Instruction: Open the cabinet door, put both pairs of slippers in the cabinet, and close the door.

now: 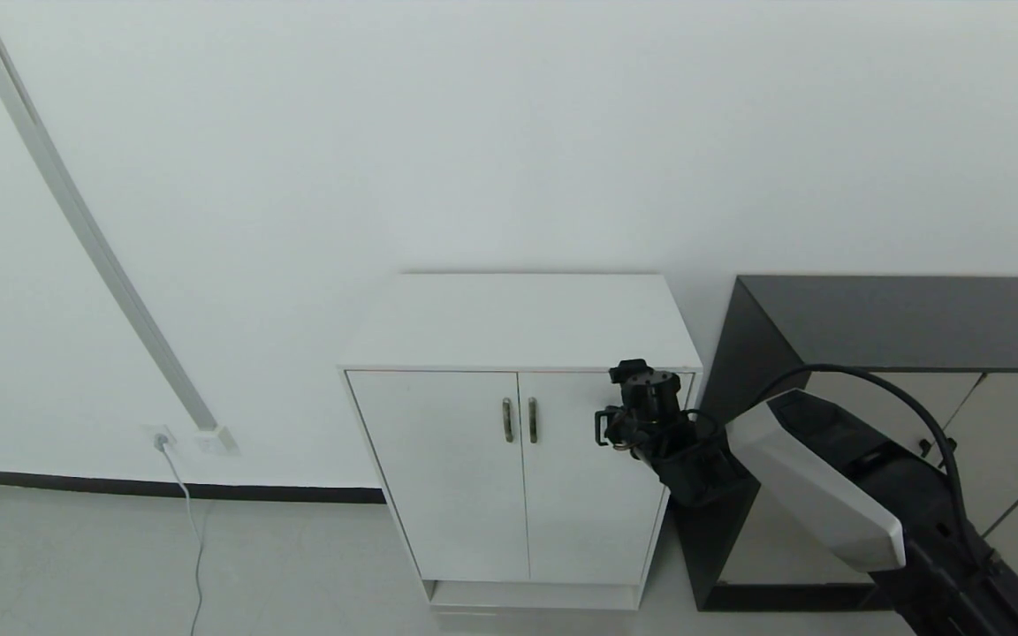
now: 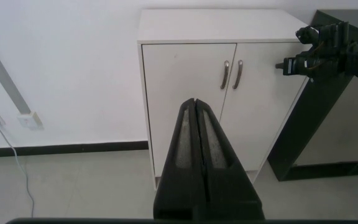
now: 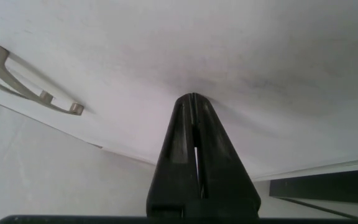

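A white two-door cabinet (image 1: 518, 322) stands against the wall with both doors shut. Two metal handles (image 1: 520, 420) sit side by side at the middle seam. My right gripper (image 1: 600, 430) is shut and held at the upper right part of the right door (image 1: 593, 503), to the right of the handles. In the right wrist view its tip (image 3: 193, 98) is right at the door's surface, with the handles (image 3: 17, 74) off to one side. My left gripper (image 2: 194, 102) is shut with nothing in it, held back from the cabinet (image 2: 185, 74) and pointing at its doors.
A dark grey cabinet (image 1: 898, 322) stands directly right of the white one. On the left wall are a socket with a hanging cable (image 1: 160, 439) and a slanting white conduit (image 1: 76, 212). Bare light floor (image 1: 279, 565) lies in front.
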Available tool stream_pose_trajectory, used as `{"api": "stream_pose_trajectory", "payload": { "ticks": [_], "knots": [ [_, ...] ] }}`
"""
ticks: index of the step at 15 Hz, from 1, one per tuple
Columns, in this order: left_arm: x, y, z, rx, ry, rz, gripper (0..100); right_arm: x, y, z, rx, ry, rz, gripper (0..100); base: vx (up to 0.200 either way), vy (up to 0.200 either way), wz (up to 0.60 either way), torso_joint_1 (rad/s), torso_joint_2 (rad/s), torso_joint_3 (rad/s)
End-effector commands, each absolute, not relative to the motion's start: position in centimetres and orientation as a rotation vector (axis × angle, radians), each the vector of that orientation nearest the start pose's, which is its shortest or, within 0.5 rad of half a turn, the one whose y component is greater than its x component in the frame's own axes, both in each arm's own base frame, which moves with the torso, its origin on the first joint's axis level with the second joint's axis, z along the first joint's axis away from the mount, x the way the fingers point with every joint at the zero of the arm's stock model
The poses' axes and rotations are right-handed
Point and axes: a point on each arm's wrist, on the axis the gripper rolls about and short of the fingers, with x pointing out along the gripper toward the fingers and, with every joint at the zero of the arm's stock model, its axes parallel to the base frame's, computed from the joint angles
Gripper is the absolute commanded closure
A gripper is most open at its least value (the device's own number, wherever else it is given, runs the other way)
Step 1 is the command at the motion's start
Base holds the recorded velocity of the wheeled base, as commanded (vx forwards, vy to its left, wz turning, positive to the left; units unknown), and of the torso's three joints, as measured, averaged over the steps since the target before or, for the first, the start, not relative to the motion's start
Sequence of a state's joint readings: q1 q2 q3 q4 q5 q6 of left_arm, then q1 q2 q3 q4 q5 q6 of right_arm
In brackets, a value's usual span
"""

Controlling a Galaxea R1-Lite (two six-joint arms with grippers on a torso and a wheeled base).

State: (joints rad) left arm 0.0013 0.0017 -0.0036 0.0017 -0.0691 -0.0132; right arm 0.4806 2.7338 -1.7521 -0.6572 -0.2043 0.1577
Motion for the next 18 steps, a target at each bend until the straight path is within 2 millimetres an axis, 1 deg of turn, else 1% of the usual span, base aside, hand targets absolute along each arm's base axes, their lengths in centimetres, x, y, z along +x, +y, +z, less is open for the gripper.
{"api": "stream_pose_trajectory", "payload": {
  "ticks": [1, 5, 8, 9, 12, 15, 17, 18],
  "knots": [
    [-2.3, -0.2, 7.7, -0.014, -0.001, -0.068, 100, 47.4, 24.2, -1.8, 0.045, 0.326, 0.249, 100, 0.000, 0.000, 0.00, 0.000, 0.00, 0.000],
    [-2.3, -0.2, 7.6, -0.014, 0.000, -0.067, 100, 47.4, 24.2, -1.7, 0.047, 0.326, 0.247, 100, 0.000, 0.000, 0.00, 0.000, 0.00, 0.000],
    [-2.3, -0.2, 7.6, -0.014, 0.000, -0.067, 100, 47.1, 24.1, -1.2, 0.046, 0.324, 0.246, 100, 0.000, 0.000, 0.00, 0.000, 0.00, 0.000],
    [-2.3, -0.2, 7.6, -0.014, 0.000, -0.067, 100, 46.6, 23.8, -1.0, 0.043, 0.337, 0.244, 100, 0.000, 0.000, 0.00, 0.000, 0.00, 0.000],
    [-2.3, -0.2, 7.7, -0.014, -0.001, -0.068, 100, 45.0, 23.2, 0.6, 0.048, 0.321, 0.244, 100, 0.000, 0.000, 0.00, 0.000, 0.00, 0.000],
    [-2.3, -0.2, 7.6, -0.014, 0.000, -0.067, 100, 42.7, 21.8, 1.3, 0.044, 0.328, 0.241, 100, 0.000, 0.000, 0.00, 0.000, 0.00, 0.000],
    [-2.3, -0.2, 7.6, -0.012, 0.000, -0.067, 100, 41.5, 21.1, 2.3, 0.045, 0.326, 0.238, 100, 0.000, 0.000, 0.00, 0.000, 0.00, 0.000],
    [-2.3, -0.2, 7.6, -0.014, 0.000, -0.067, 100, 39.9, 20.2, 3.7, 0.045, 0.326, 0.235, 100, 0.000, 0.000, 0.00, 0.000, 0.00, 0.000]
  ]
}}
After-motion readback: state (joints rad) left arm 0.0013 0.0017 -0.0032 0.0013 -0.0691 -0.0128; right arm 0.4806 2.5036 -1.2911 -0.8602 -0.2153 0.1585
